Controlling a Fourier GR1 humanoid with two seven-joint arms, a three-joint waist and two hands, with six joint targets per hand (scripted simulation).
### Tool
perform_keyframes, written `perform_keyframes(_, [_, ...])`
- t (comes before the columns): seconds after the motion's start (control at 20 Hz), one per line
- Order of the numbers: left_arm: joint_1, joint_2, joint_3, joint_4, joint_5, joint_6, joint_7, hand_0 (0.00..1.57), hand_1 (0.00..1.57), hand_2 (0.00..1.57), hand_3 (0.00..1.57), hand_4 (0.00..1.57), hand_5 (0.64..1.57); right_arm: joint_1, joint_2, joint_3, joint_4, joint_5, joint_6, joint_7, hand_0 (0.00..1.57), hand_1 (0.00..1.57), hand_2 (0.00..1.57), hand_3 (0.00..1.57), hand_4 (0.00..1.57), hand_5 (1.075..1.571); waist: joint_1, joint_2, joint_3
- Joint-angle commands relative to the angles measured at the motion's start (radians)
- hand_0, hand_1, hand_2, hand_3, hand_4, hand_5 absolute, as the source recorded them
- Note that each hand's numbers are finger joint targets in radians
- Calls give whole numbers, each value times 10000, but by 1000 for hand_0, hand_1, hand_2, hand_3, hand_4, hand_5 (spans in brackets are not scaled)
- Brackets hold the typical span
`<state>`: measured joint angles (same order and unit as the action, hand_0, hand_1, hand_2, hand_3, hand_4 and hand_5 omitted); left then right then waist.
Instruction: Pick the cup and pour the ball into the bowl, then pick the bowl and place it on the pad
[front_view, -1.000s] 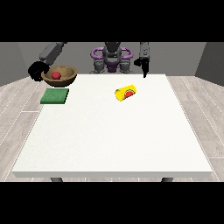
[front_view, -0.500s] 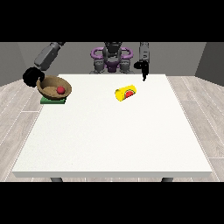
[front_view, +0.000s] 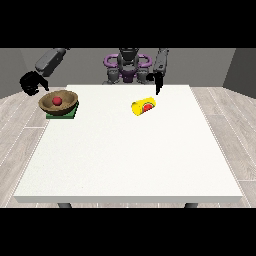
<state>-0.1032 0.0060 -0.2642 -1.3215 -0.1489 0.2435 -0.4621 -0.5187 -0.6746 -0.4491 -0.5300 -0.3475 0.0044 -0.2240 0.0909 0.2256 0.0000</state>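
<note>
At ten o'clock on the white table (front_view: 130, 160), wooden bowl (front_view: 59, 102) with red ball (front_view: 57, 100) sat on green pad (front_view: 65, 115); yellow cup (front_view: 143, 106) lay emptied; nearby hand (front_view: 33, 83) curled, holding nothing; other hand's (front_view: 159, 84) fingers indiscernible; task seemingly complete.

- Yellow cup (front_view: 143, 106) lies on its side mid-counter.
- Red ball (front_view: 57, 101) sits inside the brown wooden bowl (front_view: 68, 103).
- Bowl rests upright on the green pad (front_view: 70, 114), near the counter's edge at the view's left.
</note>
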Motion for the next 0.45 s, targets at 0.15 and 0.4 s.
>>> perform_keyframes(0.15, [201,-58,-2126,667,649,1965,-338,0,0,0,0,1216,1340,-491,360,358,-133,-78,858,262,364,364,534,662,751,1289,-292,-224,3])
perform_keyframes(0.4, [-125,-59,-1484,946,709,1288,160,0,0,0,0,1216,1340,-295,-636,98,-14,-290,1543,969,0,0,582,754,713,1075,-257,-680,4])
